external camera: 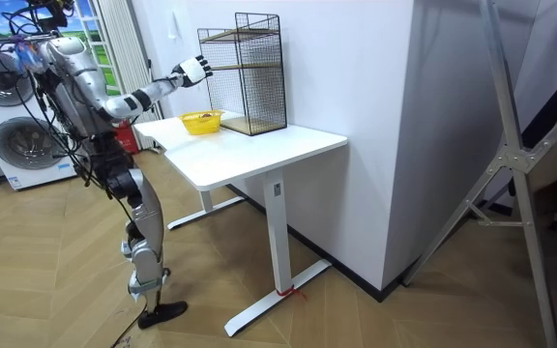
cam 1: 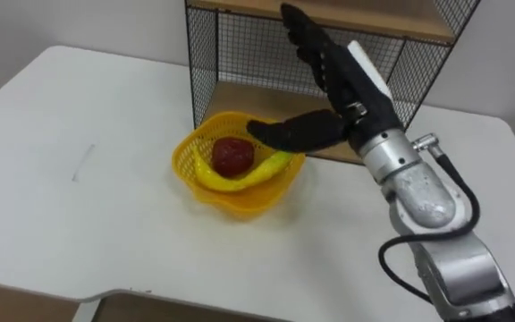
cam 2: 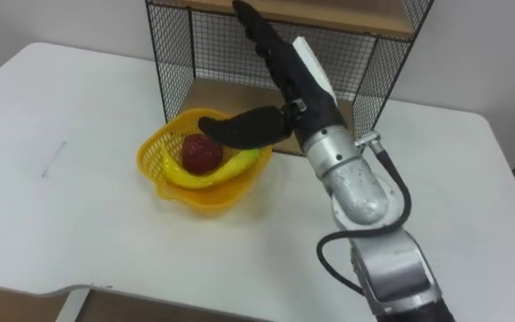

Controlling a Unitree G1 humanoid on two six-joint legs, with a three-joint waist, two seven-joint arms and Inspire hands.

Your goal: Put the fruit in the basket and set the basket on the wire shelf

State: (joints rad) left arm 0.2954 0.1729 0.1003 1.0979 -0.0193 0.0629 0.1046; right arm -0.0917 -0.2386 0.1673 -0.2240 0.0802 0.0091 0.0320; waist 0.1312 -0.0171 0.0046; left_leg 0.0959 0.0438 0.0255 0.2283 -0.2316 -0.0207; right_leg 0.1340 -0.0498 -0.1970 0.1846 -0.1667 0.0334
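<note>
The right robot hand (cam 1: 338, 94) is hovering released, fingers straight and thumb reaching out over the yellow basket (cam 1: 186, 165). The basket is sitting on the white tabletop (cam 1: 79, 197), just in front of the wire shelf (cam 1: 240, 54), and is holding a red apple (cam 1: 232, 156) and a banana (cam 1: 249, 176). The robot is standing at the tabletop's edge.

No text, label, number or sign can be read anywhere
</note>
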